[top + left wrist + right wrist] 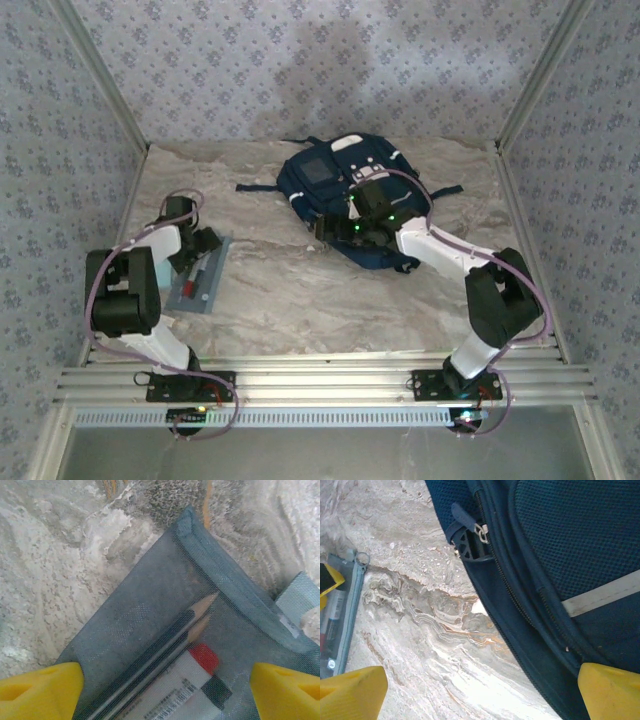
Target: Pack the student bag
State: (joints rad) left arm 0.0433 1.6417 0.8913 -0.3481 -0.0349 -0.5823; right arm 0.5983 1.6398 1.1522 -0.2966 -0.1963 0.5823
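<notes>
Top external: shows a large navy-blue fabric backpack with white stripes [340, 185] lying at the far middle of a marbled beige table [300, 290], the right gripper [335, 228] over its near edge, and the left gripper [203, 248] above a flat grey-blue mesh pouch [200, 280] at the left.

Left wrist: looks down on that pouch, yellow fingertips [40, 690] spread wide to either side and holding nothing, with wooden pencils [197, 612] visible inside.

Right wrist: catches the backpack's zipper pull [480, 530], jaws wide apart and empty.
</notes>
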